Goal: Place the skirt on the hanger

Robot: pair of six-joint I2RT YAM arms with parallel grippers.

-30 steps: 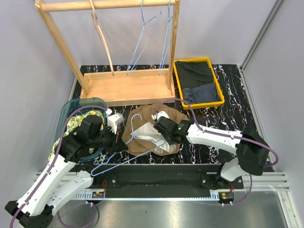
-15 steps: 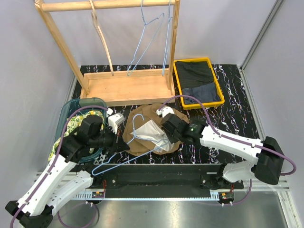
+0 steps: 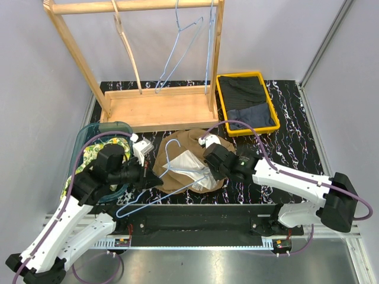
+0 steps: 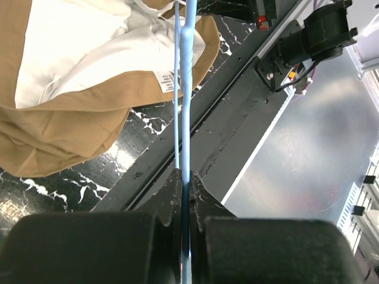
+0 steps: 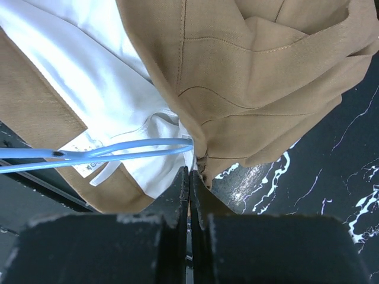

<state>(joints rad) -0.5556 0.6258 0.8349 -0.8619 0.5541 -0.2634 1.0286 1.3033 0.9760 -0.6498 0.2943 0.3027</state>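
1. Swung outward since a second ago, the right arm now reaches in from the table's right side, and the blue wire hanger has tipped its hook farther over the skirt.
2. Left gripper is clamped on the hanger's wire, a pinch seen closely only from its wrist.
3. At centre, the tan skirt lies crumpled on the black marbled mat, white lining exposed toward the near-right. The hanger's long axis runs from near-left to right.
4. Right gripper has its jaws closed on the skirt's edge; its wrist view alone shows the hanger's end tucked there.

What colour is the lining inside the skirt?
White lining inside the tan skirt; clearest in the right wrist view.
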